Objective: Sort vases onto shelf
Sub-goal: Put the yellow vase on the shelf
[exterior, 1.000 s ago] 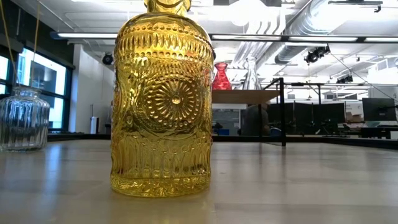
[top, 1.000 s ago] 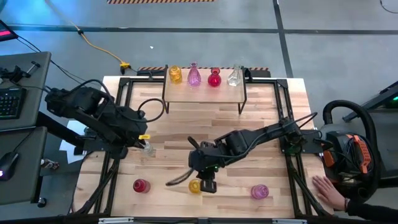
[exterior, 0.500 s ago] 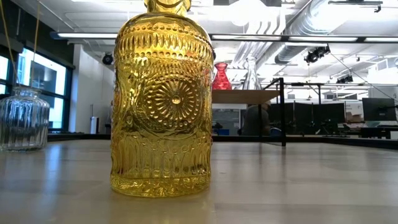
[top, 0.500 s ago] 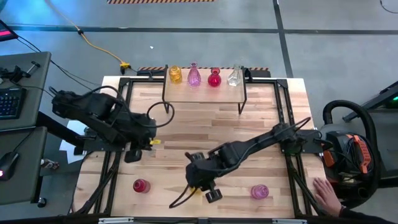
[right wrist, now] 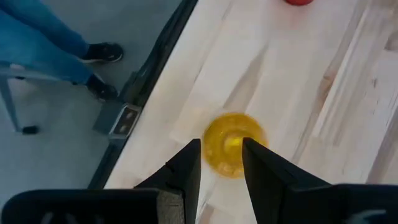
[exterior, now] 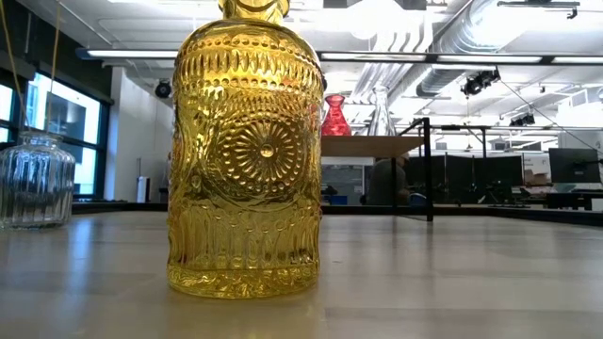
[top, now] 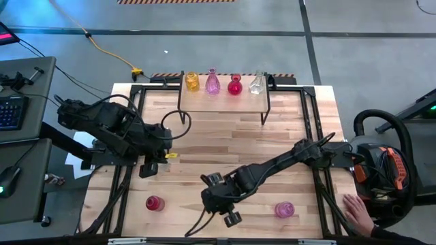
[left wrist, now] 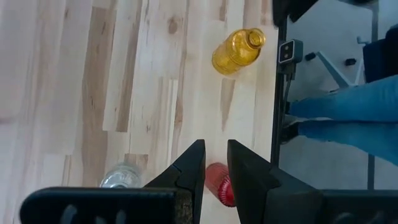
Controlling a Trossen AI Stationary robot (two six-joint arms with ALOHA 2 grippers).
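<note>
On the shelf at the table's far edge stand a yellow, a pink, a red and a clear vase. A second yellow vase stands upright on its base near the front edge. My right gripper hangs open over it, one finger to each side of its mouth, and hides it in the high view. My left gripper hangs open and empty at the left. A clear vase and a red vase stand below it.
A red vase and a pink vase stand on the table near its front edge. A person's hand rests by the front right corner, and legs show past the near edge. Bare wood lies mid-table.
My right gripper has come down and toward the near left, rolling at the wrist, and now covers the yellow vase from above. My left gripper has shifted a little toward the table's middle, sunk slightly and rolled, then kept still. No vase has moved.
</note>
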